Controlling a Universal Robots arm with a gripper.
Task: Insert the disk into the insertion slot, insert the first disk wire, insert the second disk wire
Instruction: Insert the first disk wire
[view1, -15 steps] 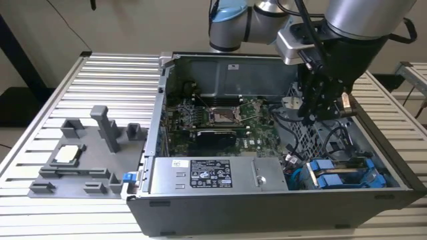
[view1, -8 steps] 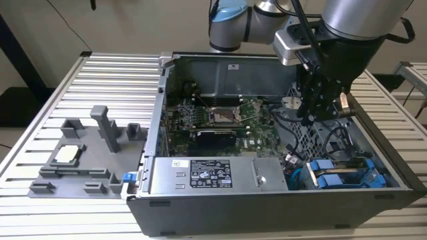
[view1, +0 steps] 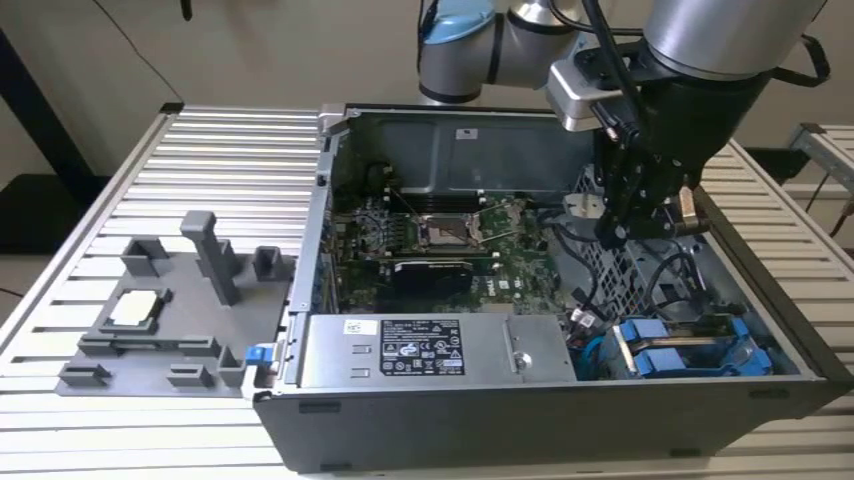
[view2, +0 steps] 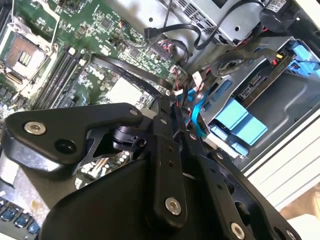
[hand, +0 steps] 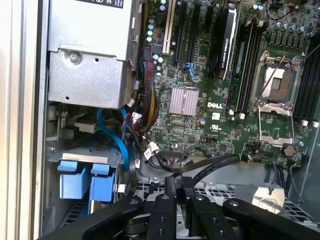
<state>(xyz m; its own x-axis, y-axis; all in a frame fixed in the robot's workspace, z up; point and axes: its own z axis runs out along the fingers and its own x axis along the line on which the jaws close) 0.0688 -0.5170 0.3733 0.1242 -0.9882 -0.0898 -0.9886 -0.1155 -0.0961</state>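
Observation:
Two blue-framed carriers stand side by side in the grey drive cage at the open case's near corner, on the exterior view's right. The disk (view1: 674, 355) (hand: 82, 181) (view2: 240, 120) sits in the insertion slot (view1: 747, 345) with its blue handle end showing. My gripper (view1: 627, 228) (view2: 171, 100) (hand: 179, 182) hangs inside the case over the perforated cage, behind the disks. Its fingers stand close together, shut on the end of a flat black disk wire (view2: 125, 72) (hand: 215, 162) that runs across the motherboard edge. Red and blue wires (view2: 195, 112) bunch beside the fingertips.
The silver power supply (view1: 427, 350) fills the case's near side, left of the drive cage. The green motherboard (view1: 427, 235) with its CPU socket lies in the middle. A perforated grey cage (view1: 601, 275) lies under the arm. A grey fixture (view1: 160, 310) stands on the slatted table (view1: 227, 150).

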